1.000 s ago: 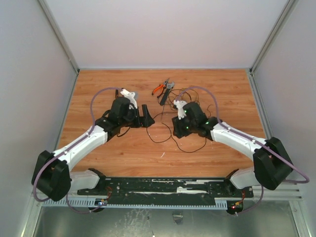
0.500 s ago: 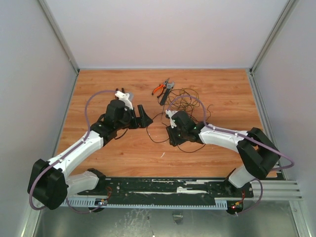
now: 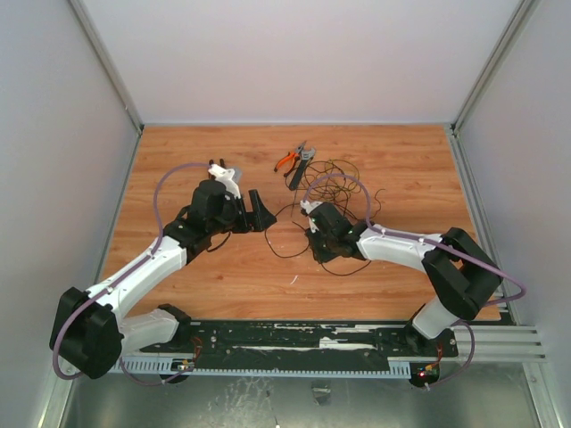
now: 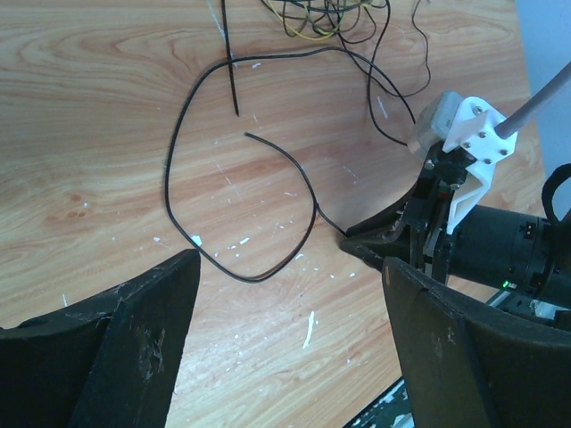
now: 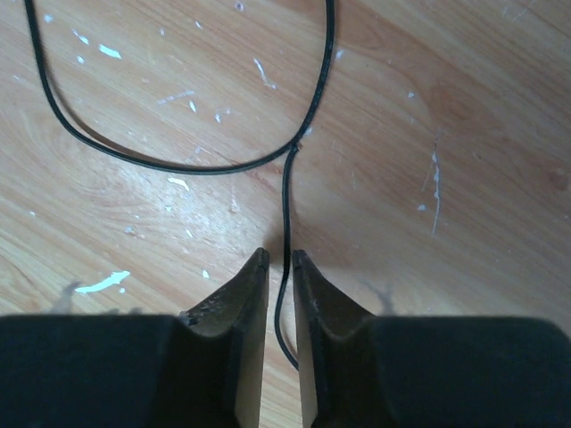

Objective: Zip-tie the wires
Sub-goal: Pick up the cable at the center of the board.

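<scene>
Left gripper (image 4: 290,267) gapes wide over the table (image 4: 107,160) — right gripper (image 5: 280,259) narrowed around a wire (image 5: 287,192), grip unclear.

Table: the wooden table top (image 3: 401,152) was orange-brown, with lengthwise grain.
Marks: small white flecks (image 4: 308,328) and fine scratches dotted the wood.
Back: the back wall (image 3: 294,53) was a plain pale panel.
Sides: the left wall (image 3: 45,178) and the right wall (image 3: 531,160) were the same pale grey-white.
Corners: slim metal posts (image 3: 105,62) rose at the rear.
Near edge: a black rail (image 3: 294,337) lay above a grey metal sheet (image 3: 250,401).
Light: soft and even.
</scene>
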Robot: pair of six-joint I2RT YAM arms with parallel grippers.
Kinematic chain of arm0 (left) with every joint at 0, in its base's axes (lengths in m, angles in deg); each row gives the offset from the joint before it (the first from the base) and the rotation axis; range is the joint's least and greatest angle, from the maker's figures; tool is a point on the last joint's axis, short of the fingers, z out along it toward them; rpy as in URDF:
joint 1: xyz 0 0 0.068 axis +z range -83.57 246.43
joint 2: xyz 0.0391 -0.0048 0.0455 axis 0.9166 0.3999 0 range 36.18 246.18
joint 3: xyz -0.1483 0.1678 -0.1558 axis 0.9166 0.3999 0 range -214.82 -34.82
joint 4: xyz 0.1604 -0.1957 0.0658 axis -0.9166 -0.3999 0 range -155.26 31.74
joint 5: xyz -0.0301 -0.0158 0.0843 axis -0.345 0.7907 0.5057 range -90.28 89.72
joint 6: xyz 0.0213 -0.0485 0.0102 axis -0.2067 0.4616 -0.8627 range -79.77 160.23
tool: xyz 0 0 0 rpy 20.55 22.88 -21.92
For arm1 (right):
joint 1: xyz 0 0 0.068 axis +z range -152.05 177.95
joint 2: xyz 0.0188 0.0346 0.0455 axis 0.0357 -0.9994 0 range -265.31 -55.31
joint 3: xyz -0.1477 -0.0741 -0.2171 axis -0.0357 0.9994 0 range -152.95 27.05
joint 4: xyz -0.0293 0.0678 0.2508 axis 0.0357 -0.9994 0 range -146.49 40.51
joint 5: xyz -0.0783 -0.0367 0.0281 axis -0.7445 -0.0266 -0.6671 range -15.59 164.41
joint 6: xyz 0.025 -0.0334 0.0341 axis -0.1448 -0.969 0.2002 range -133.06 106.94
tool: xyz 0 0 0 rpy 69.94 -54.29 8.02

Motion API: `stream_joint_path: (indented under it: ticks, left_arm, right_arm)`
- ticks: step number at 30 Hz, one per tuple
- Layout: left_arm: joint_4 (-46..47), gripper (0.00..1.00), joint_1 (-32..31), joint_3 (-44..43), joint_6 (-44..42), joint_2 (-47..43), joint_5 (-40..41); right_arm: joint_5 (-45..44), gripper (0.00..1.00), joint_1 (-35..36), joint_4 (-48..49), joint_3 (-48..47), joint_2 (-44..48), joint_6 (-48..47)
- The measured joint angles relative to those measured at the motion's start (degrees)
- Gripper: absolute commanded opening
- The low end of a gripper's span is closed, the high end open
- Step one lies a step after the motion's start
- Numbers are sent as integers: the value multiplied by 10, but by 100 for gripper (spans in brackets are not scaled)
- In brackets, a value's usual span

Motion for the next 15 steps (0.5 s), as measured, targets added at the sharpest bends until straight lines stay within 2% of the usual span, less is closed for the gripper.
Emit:
stream_joint_path:
  ticks: [6,10,15]
  left_arm:
    - [-5,87,0,0,-16,0,-9]
    - [-14,86,0,0,-29,0,-17]
    - [-22,88,0,0,-44,2,-30]
  right_arm:
    - [-9,11,0,1,13,8,-11]
    - [-10,0,0,3,25,19,-16]
    - [-9,0,0,8,30,24,-17]
